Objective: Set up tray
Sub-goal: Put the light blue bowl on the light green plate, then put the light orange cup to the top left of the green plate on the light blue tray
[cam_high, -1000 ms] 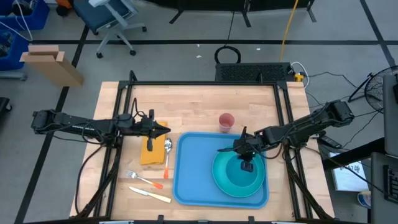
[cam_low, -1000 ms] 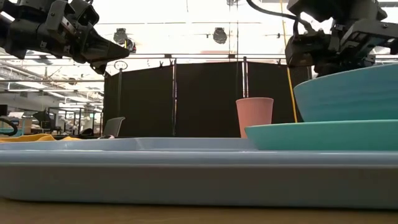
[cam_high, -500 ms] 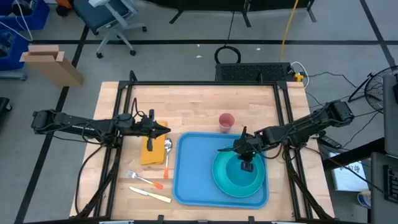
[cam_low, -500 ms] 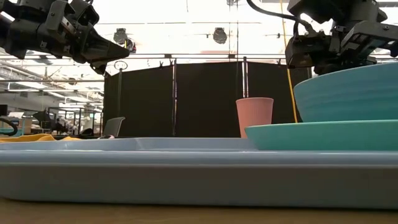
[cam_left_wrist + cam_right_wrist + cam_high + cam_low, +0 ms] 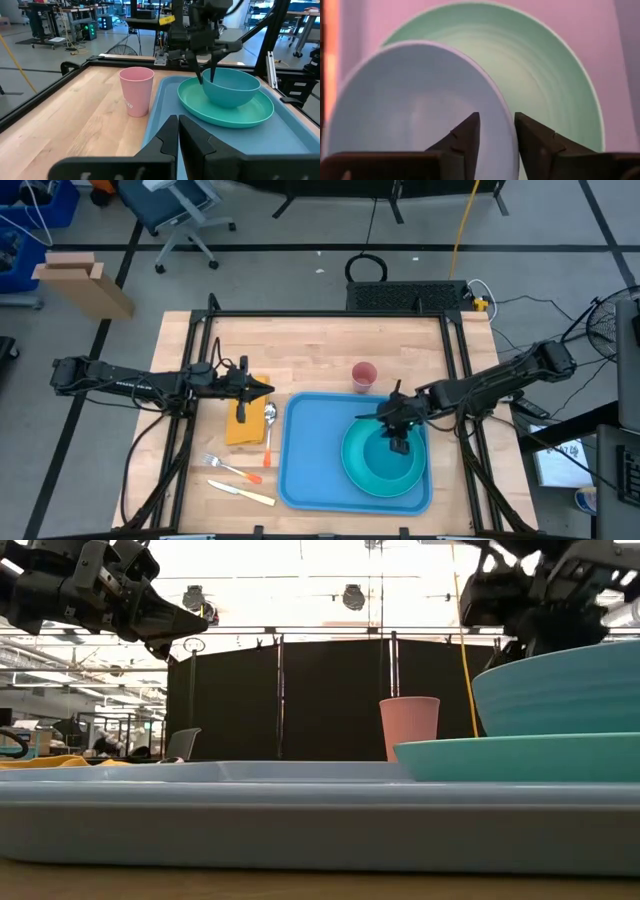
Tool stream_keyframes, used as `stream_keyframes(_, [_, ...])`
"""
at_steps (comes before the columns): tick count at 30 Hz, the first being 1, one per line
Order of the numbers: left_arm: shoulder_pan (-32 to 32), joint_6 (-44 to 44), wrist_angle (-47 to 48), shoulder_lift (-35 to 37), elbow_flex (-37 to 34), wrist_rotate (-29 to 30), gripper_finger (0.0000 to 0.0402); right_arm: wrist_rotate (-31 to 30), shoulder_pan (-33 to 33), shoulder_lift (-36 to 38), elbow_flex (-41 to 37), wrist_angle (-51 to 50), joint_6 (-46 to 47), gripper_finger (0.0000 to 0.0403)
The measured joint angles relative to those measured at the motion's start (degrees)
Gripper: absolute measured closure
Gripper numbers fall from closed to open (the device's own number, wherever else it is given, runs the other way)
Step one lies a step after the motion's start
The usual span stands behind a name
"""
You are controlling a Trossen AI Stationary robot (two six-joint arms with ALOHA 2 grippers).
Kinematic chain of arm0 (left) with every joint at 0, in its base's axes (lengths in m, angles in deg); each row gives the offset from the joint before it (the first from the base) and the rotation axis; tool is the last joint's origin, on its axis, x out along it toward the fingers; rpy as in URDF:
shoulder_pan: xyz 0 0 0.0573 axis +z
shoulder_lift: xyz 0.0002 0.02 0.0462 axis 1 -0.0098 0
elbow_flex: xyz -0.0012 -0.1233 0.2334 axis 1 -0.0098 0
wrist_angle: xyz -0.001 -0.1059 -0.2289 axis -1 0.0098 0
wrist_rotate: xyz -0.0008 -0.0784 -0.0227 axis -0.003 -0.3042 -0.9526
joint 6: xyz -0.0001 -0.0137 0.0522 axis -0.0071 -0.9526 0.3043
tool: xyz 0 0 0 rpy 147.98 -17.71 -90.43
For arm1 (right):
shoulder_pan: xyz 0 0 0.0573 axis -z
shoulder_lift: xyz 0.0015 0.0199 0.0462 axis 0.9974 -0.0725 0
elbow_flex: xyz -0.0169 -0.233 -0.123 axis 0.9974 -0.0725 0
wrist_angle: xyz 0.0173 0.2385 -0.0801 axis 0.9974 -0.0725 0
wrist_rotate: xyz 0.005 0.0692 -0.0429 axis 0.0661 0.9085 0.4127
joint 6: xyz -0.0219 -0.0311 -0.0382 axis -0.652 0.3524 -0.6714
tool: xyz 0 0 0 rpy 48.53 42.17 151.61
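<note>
The blue tray (image 5: 310, 450) lies on the wooden table, right of its middle. A teal plate (image 5: 355, 468) rests on the tray, and a teal bowl (image 5: 392, 460) stands upright on the plate. My right gripper (image 5: 398, 442) is open just above the bowl's far rim (image 5: 507, 135), one finger over the inside and one over the outside. It shows the same way in the left wrist view (image 5: 206, 77). My left gripper (image 5: 268, 390) is shut and empty, raised above a yellow napkin at the table's left.
A pink cup (image 5: 364, 376) stands on the table just beyond the tray's far edge. The yellow napkin (image 5: 243, 428), a spoon (image 5: 269, 415), a fork (image 5: 225, 467) and a knife (image 5: 242, 494) lie left of the tray.
My right gripper has risen a little from the bowl's rim and drawn slightly toward the table's right edge. The bowl stays in place on the plate.
</note>
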Motion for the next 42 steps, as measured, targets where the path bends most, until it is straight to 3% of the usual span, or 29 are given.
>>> stream_keyframes(9, [0.0, -0.1, 0.1, 0.0, 0.0, 0.0, 0.0385, 4.3, 0.0, 12.8, 0.0, -0.1, -2.6, 0.0258])
stream_keyframes(17, [0.0, -0.1, 0.4, 0.0, 0.0, 0.0, 0.0385, -3.6, 0.0, 25.2, 0.0, -0.9, -4.9, 0.0265])
stream_keyframes(22, [0.0, -0.1, 0.4, 0.0, 0.0, 0.0, 0.0385, -4.2, -0.2, 31.7, -0.8, -2.9, -13.0, 0.0288])
stream_keyframes(29, [0.0, -0.9, 0.7, 0.0, 0.0, 0.0, 0.0385, -6.4, 0.0, 40.5, -9.9, 5.5, -21.5, 0.0392])
stream_keyframes(34, [0.0, -2.9, 2.1, 0.0, 0.0, 0.0, 0.0385, -6.5, 1.6, 45.1, -18.4, 16.1, -23.3, 0.0393])
stream_keyframes(42, [0.2, -3.8, 3.3, 0.0, 0.0, 1.3, 0.0385, -6.2, 10.0, 51.5, -27.4, 24.8, -27.5, 0.0402])
